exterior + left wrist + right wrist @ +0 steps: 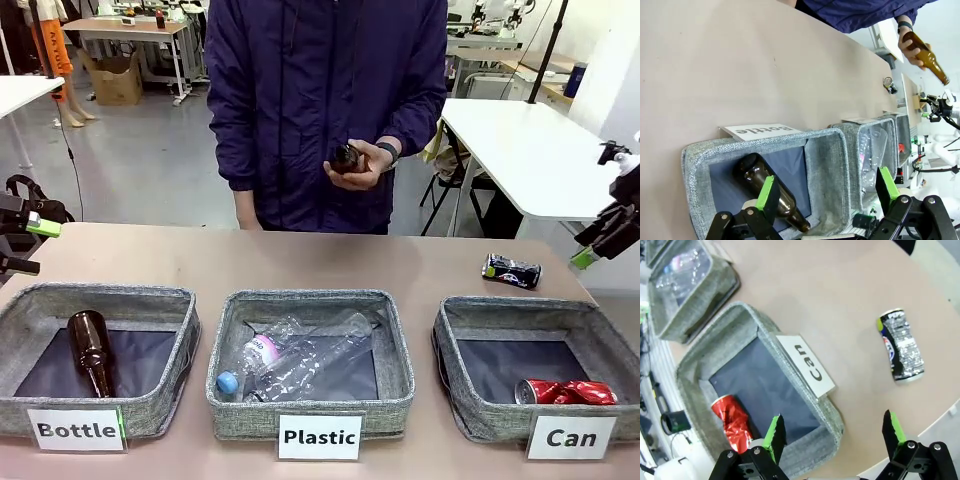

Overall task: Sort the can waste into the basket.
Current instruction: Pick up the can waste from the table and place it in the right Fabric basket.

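A crushed dark blue-black can (511,270) lies on the table behind the grey "Can" basket (452,345). A crushed red can (565,392) lies inside that basket, at its front right. My right gripper (592,248) hangs open at the table's right edge, above and right of the dark can. In the right wrist view its open fingers (835,432) frame the basket's corner (832,420), with the red can (733,422) to the left and the dark can (901,345) upper right. My left gripper (35,247) stands open at the far left, empty, over the "Bottle" bin (825,150).
The "Bottle" bin (30,310) holds a brown glass bottle (90,350). The "Plastic" bin (395,350) in the middle holds clear plastic bottles (300,360). Across the table a person's hand (362,160) holds another brown bottle (926,56). Bare tabletop lies behind the bins.
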Available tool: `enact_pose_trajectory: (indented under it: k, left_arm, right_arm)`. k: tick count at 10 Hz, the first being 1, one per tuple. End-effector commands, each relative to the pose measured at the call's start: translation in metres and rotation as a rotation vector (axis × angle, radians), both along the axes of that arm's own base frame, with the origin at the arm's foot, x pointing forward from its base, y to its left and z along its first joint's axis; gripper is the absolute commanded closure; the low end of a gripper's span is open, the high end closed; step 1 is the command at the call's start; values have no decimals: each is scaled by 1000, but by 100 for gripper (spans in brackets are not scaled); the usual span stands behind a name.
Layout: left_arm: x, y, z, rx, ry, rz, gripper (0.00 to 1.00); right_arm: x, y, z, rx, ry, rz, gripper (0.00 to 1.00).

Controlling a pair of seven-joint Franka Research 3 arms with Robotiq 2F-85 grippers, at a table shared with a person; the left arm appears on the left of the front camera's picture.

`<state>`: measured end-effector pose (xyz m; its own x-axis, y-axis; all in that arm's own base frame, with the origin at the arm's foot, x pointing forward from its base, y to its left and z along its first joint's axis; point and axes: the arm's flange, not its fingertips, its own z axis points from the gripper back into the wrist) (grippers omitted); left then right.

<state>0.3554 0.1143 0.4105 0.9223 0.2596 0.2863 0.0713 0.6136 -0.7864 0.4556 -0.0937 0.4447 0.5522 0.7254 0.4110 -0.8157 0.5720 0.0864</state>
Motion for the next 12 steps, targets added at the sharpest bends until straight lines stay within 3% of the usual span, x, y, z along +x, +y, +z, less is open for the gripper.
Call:
enact_pose_trajectory:
  k: [1, 7, 12]
  left_arm:
    - [-2, 2, 0, -2, 3, -7, 0]
    - [-2, 2, 0, -2, 3, -7, 0]
    - [-2, 2, 0, -2, 3, -7, 0]
  right_arm:
    - [7, 8, -10, -42, -80, 41, 0]
    - [109, 35, -58, -330, -122, 166, 0]
    - [161, 49, -104, -345, -19, 284, 0]
